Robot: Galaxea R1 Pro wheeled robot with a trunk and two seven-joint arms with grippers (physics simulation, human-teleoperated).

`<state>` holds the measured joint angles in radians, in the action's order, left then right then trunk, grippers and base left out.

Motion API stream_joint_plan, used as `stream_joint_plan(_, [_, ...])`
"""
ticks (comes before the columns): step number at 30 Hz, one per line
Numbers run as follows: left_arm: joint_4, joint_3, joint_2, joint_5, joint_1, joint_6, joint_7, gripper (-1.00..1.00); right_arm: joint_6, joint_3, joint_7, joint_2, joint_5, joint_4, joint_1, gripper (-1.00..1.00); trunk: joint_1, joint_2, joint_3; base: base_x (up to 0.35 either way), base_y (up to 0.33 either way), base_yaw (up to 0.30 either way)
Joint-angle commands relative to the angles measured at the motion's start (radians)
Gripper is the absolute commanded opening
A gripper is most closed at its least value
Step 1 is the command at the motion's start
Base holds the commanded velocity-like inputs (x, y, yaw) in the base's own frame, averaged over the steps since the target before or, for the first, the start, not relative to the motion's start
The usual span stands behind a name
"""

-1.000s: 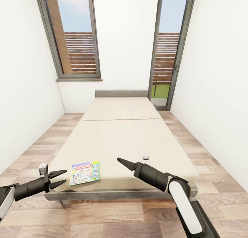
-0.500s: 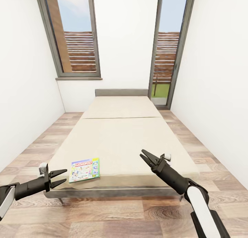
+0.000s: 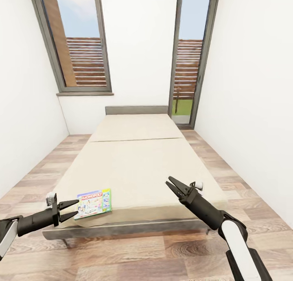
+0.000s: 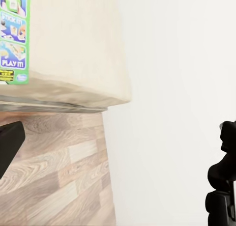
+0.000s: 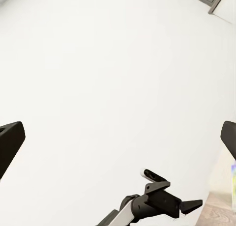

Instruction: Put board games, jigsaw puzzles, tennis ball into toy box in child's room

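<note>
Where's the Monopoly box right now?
Head view: the Monopoly box lies flat on the bed at its near-left corner, just ahead of the open left gripper.

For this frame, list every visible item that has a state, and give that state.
Monopoly board game: flat on the bed's near left corner, face up, not gripped.
Left gripper: open, empty, at the game's near edge.
Right gripper: open, empty, over the bed's near right part.
Bed: bare cream mattress.
</note>
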<state>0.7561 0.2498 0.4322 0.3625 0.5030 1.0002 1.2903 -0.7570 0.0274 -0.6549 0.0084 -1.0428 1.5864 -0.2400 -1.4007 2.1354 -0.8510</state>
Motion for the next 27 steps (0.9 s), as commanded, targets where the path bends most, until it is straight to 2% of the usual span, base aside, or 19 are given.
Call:
stream_joint_plan(1, [0.000,0.000,0.000,0.002,0.000,0.008,0.002,1.00,-0.006,0.002,-0.002,0.001,-0.002,0.000,-0.001,1.00,0.000,0.000,0.000,0.000,0.000,-0.227])
stream_joint_plan(3, [0.000,0.000,0.000,0.002,0.000,0.008,0.009,1.00,-0.006,0.001,-0.004,0.001,-0.002,0.000,-0.001,1.00,0.000,0.000,0.001,-0.002,0.000,-0.230])
stream_joint_plan(10, [0.000,-0.001,0.000,0.001,0.000,0.008,0.045,1.00,-0.006,0.001,-0.006,0.000,-0.002,-0.001,-0.001,1.00,-0.027,0.049,-0.016,-0.160,0.000,-0.212])
stream_joint_plan(27, [0.000,0.001,0.002,0.000,0.000,0.008,0.056,1.00,0.003,-0.014,0.021,0.014,0.013,-0.002,-0.001,1.00,-0.027,0.049,-0.016,-0.023,0.000,-0.022])
